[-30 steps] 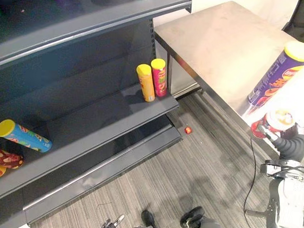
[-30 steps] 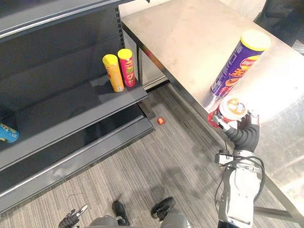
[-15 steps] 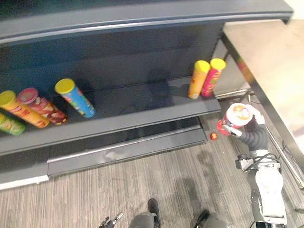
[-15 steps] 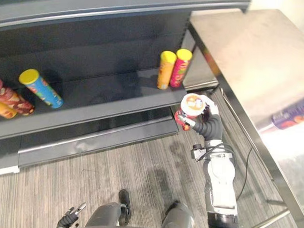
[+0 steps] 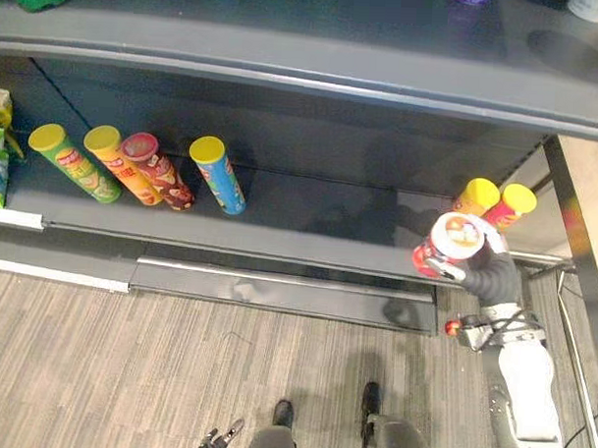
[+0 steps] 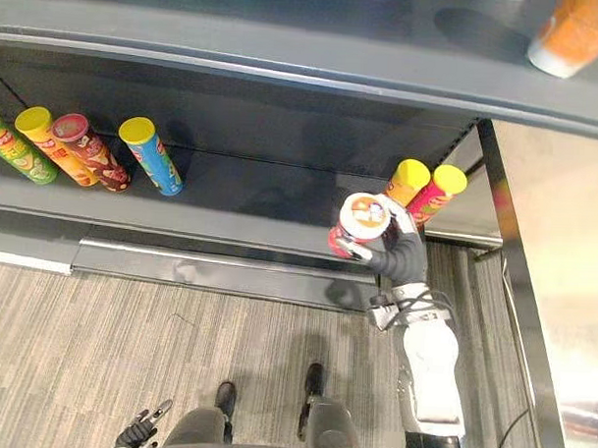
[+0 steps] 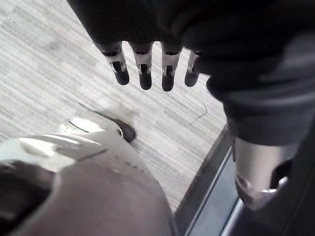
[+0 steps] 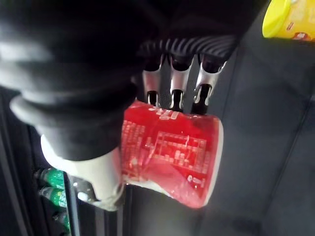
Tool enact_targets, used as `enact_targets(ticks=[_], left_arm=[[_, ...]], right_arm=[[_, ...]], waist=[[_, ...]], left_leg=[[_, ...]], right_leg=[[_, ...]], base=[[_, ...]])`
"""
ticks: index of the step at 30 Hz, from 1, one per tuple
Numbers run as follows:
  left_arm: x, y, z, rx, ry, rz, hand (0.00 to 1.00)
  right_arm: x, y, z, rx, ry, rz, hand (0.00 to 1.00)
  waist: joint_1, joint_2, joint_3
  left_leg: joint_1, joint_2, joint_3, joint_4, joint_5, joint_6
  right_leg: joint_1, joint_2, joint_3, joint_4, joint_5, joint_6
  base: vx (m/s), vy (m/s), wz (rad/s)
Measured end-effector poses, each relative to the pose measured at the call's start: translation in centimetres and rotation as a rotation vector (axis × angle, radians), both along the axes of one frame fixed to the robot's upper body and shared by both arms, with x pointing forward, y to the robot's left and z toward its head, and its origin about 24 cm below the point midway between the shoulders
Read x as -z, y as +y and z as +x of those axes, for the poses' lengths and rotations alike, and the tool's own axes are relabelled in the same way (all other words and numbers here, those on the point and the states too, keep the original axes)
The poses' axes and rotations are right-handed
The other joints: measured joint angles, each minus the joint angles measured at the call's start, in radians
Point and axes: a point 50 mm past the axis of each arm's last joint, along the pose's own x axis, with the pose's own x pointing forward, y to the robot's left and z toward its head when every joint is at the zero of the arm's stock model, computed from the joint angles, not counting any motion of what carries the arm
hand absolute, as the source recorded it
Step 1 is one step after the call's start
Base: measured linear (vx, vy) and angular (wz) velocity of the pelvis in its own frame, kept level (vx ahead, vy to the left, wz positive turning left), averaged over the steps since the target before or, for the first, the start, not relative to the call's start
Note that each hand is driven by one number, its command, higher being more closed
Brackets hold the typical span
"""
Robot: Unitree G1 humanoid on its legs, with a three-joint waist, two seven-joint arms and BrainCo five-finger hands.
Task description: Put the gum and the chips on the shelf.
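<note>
Left eye: right hand (image 5: 486, 268) is gripping the red gum tub (image 5: 446, 244), lid tilted towards the camera, at the front edge of the lower shelf (image 5: 308, 239). I can't tell if it is touching the shelf. It is sitting just beside the upright yellow can (image 5: 474, 196) and pink can (image 5: 513, 204).
Right eye: blue can (image 6: 152, 158) is standing well to the left on the same shelf.
Left wrist: left hand (image 7: 144, 69) is hanging relaxed over the floor (image 7: 49, 64), fingers straight, holding nothing.
Right wrist: fingers (image 8: 174, 93) are wrapping round the red gum tub.
</note>
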Motion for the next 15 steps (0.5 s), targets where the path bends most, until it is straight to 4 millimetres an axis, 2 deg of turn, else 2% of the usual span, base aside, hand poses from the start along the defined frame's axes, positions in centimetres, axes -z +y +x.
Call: enact_targets(ticks=[1, 2, 3, 7, 10, 15], left_arm=[[0.0, 0.1, 0.2, 0.003, -0.003, 0.002, 0.0], [-0.1, 0.1, 0.5, -0.004, -0.01, 0.002, 0.0], [-0.1, 0.0, 0.6, -0.007, -0.011, -0.001, 0.0], [0.1, 0.0, -0.3, 0.01, 0.024, 0.012, 0.0], [0.2, 0.0, -0.9, 0.034, 0.046, 0.022, 0.0], [0.2, -0.1, -0.9, 0.05, 0.053, 0.029, 0.0]], right_arm=[[0.1, -0.3, -0.1, 0.015, 0.004, -0.001, 1.0], [0.4, -0.6, -0.4, 0.031, 0.019, 0.001, 1.0], [0.6, -0.9, -0.6, 0.049, 0.029, 0.002, 1.0], [1.1, -0.2, -0.7, 0.053, 0.041, 0.053, 1.0], [1.5, -0.2, -0.9, 0.06, 0.057, 0.062, 1.0], [2.1, -0.5, -1.3, 0.085, 0.085, 0.06, 1.0]], waist=[[-0.004, 0.0, 0.0], [-0.008, 0.002, -0.001], [-0.01, 0.007, -0.006], [0.002, -0.003, -0.025], [0.001, -0.001, -0.061], [-0.004, 0.004, -0.083]], left_leg=[[-0.002, 0.01, 0.051, -0.012, 0.012, 0.007], [-0.001, 0.038, 0.177, -0.019, 0.033, 0.011], [0.002, 0.052, 0.252, -0.025, 0.054, 0.001], [0.017, 0.016, 0.265, -0.052, 0.069, 0.009], [0.019, 0.01, 0.28, -0.074, 0.075, 0.007], [0.055, 0.011, 0.308, -0.124, 0.093, 0.001]], right_leg=[[0.011, -0.006, -0.027, -0.009, -0.001, -0.001], [0.028, -0.016, -0.061, -0.02, -0.001, 0.0], [0.035, -0.024, -0.085, -0.025, -0.001, 0.0], [0.067, -0.049, -0.093, -0.071, 0.016, 0.024], [0.063, -0.049, -0.081, -0.097, 0.032, 0.027], [0.061, -0.039, -0.054, -0.101, 0.036, 0.026]], base=[[0.04, -0.045, 0.93], [0.02, 0.012, 0.85], [0.03, 0.051, 0.78], [0.02, 0.076, 0.22], [0.01, 0.037, -0.12], [0.0, -0.013, -0.17]])
